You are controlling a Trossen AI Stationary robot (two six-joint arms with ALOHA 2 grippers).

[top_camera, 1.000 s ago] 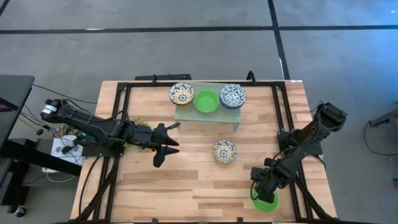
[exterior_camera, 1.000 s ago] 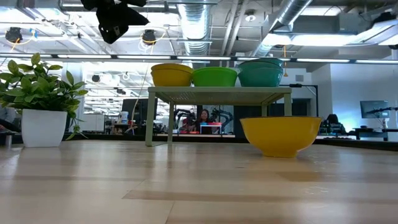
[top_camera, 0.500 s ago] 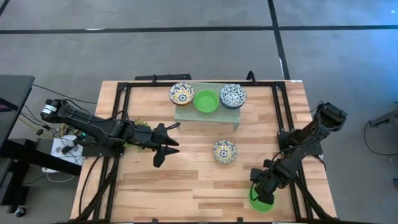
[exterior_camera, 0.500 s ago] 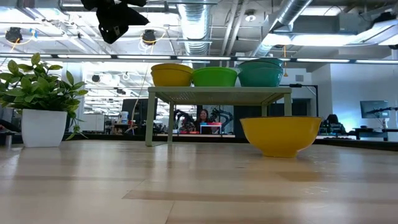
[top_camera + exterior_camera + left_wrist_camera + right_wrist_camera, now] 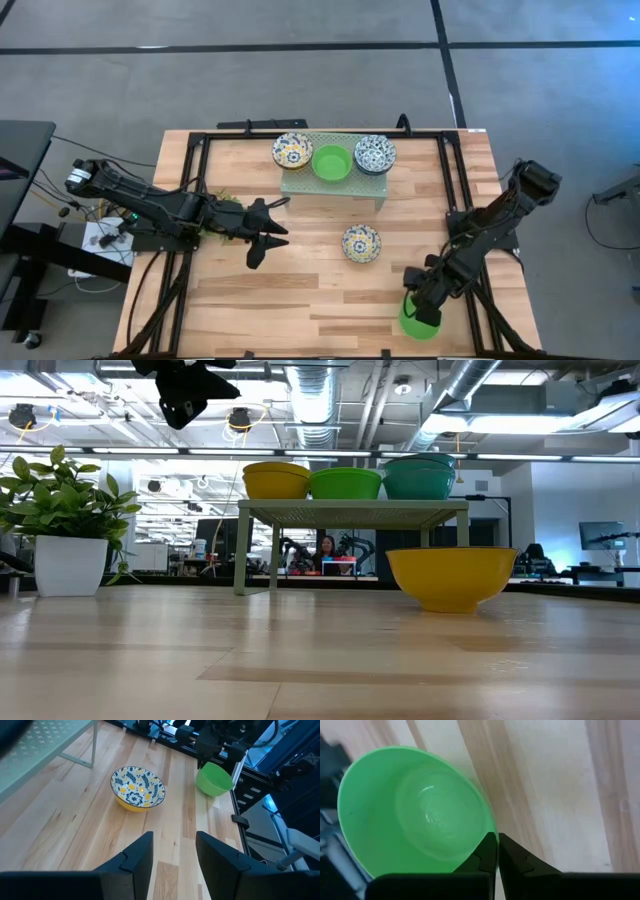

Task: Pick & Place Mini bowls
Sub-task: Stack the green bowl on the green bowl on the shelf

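A plain green mini bowl (image 5: 417,322) sits at the table's near right corner, with my right gripper (image 5: 421,303) shut on its rim. It also shows in the left wrist view as the green bowl (image 5: 214,779). A floral bowl (image 5: 361,243) rests on its base mid-table. On the pale green rack (image 5: 300,184) stand a yellow-floral bowl (image 5: 292,151), a green bowl (image 5: 331,162) and a blue-floral stack (image 5: 375,153). My left gripper (image 5: 262,235) hovers open left of centre, above the table. My right gripper pinches the green bowl's rim (image 5: 486,827) between its two fingers, one finger (image 5: 487,851) on the inner side of the wall and the other outside. The fingers come from above, pointing down. The bowl sits tilted; whether its base touches the table I cannot tell.
A potted leafy plant (image 5: 65,525) stands at the table's left side. Black frame rails (image 5: 196,190) run along the table's left, right and far edges. Bare wood (image 5: 300,300) lies between the floral bowl and the near edge.
The green bowl has shifted a little toward the table's left under my right gripper, which has gone the same way with it.
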